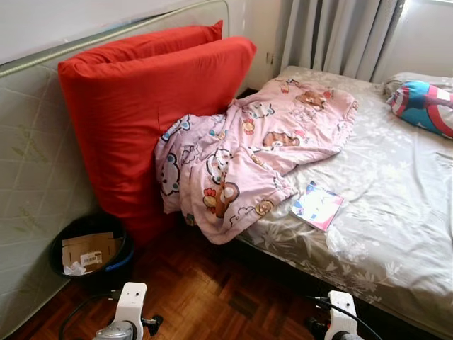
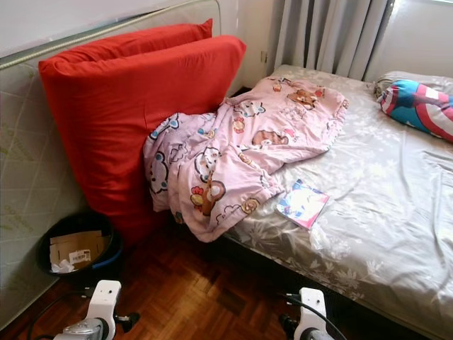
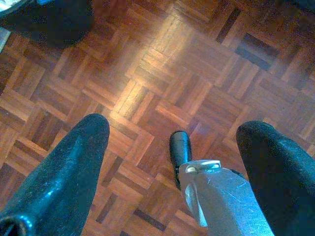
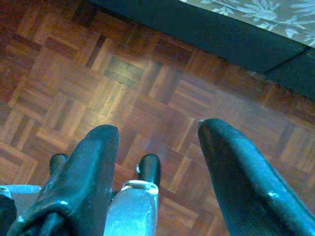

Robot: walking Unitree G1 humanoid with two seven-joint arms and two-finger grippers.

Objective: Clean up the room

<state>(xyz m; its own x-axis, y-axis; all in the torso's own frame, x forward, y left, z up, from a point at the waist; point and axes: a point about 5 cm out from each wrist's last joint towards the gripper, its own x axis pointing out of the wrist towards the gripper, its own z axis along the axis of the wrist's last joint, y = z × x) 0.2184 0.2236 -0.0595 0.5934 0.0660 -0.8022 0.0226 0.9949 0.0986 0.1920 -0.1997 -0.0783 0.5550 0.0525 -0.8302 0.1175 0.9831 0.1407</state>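
Left eye view suggests tidying has hardly begun: a pink cartoon blanket (image 1: 248,156) lies crumpled over the bed's (image 1: 396,212) left edge, and a booklet (image 1: 316,205) sits near the front edge. Left hand (image 3: 172,162) and right hand (image 4: 157,147) hang empty, fingers apart, above the parquet floor (image 3: 162,73).

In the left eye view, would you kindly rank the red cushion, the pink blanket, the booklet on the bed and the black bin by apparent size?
1. Red cushion
2. Pink blanket, not far behind
3. Black bin, though it sits nearer the camera
4. Booklet
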